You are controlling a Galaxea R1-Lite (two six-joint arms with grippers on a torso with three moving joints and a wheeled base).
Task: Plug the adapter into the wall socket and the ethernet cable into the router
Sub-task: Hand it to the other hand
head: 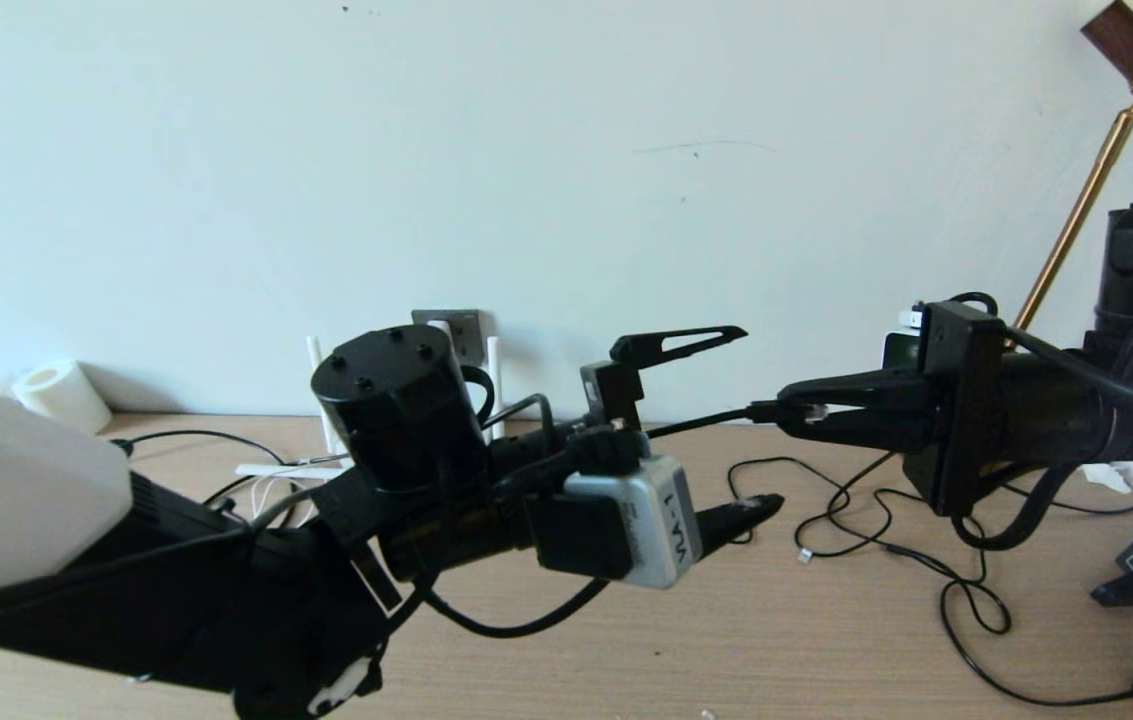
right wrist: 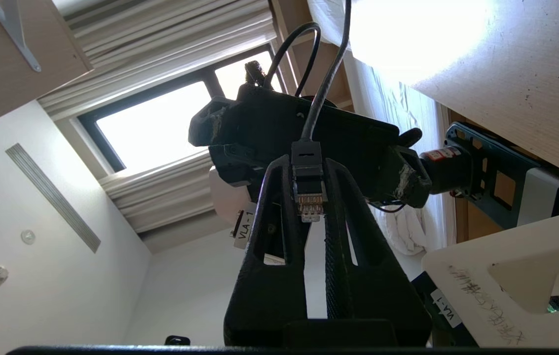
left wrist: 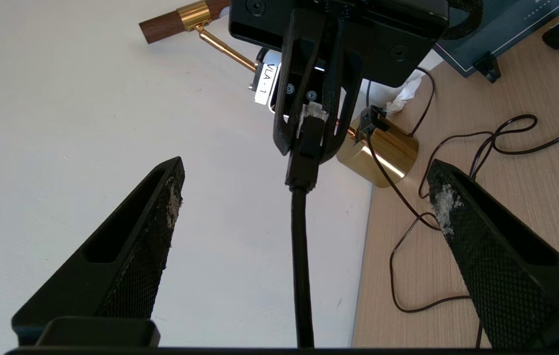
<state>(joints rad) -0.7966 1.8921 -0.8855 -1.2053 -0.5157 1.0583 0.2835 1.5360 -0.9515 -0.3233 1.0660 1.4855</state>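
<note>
Across the lower left of the head view, the left tool stands nearest the camera, its fingers spread wide and empty, one above and one below the black ethernet cable that runs between them without visible contact. Further right at mid-frame, the right tool is clamped on the cable's clip connector, held level above the wooden worktop, its clear tip pointing back toward the right tool's own palm. Behind the left arm, at centre-left against the wall, the white router shows only two slim antennas and a strip of its body, with the grey wall socket just above. Whether the adapter is already plugged in cannot be told, since the arm hides that spot. Judging by this, the ethernet connector has not yet reached the router, so that step remains.
</note>
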